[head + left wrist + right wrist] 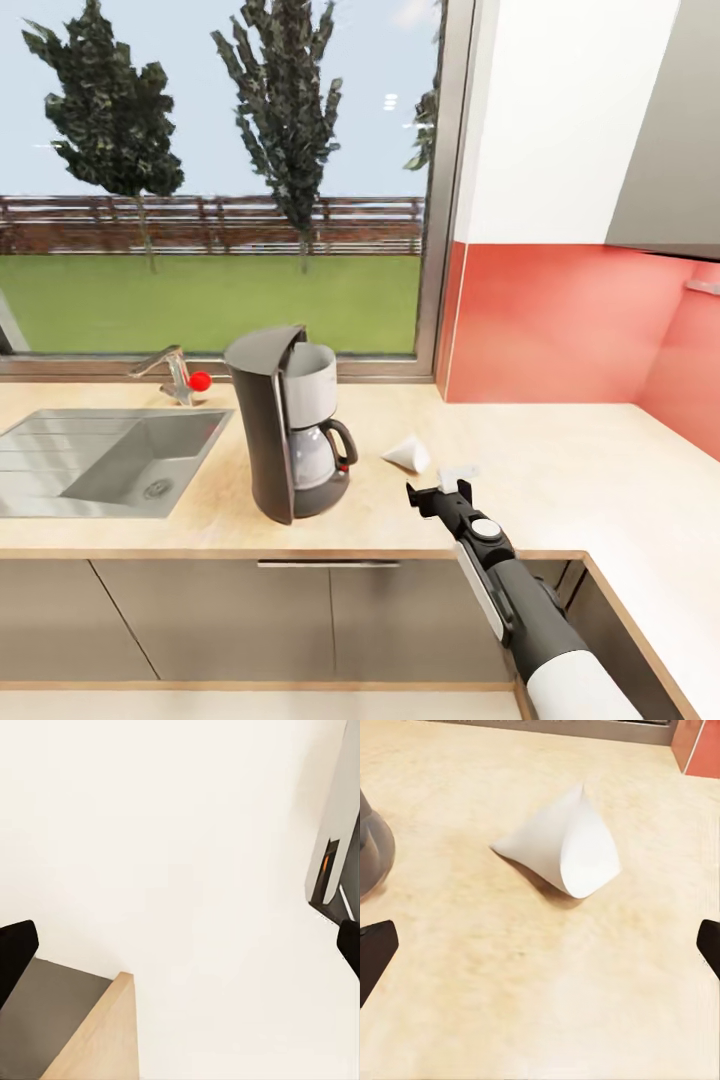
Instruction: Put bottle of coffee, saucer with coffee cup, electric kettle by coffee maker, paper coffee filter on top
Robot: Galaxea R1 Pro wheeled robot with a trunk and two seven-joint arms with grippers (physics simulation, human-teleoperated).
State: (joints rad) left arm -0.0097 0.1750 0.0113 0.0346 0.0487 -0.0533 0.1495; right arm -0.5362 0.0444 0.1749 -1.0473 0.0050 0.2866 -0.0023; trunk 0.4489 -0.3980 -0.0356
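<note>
The coffee maker (290,440), dark grey with a white filter housing and a clear carafe, stands on the light wood kitchen countertop (560,480) just right of the sink. The paper coffee filter (408,453), a small white cone, lies on its side on the counter to the right of the machine. My right gripper (438,488) hovers open just in front of the filter, a little above the counter. In the right wrist view the filter (566,847) lies ahead of the open right gripper (540,949), and the coffee maker's base (371,847) shows at the edge. My left gripper (180,949) is open and holds nothing.
A steel sink (110,460) with a faucet (172,370) and red knob is set into the counter at the left. A window runs behind it; a red backsplash (560,330) and white upper cabinet (560,120) stand at the right. The counter turns a corner at the right.
</note>
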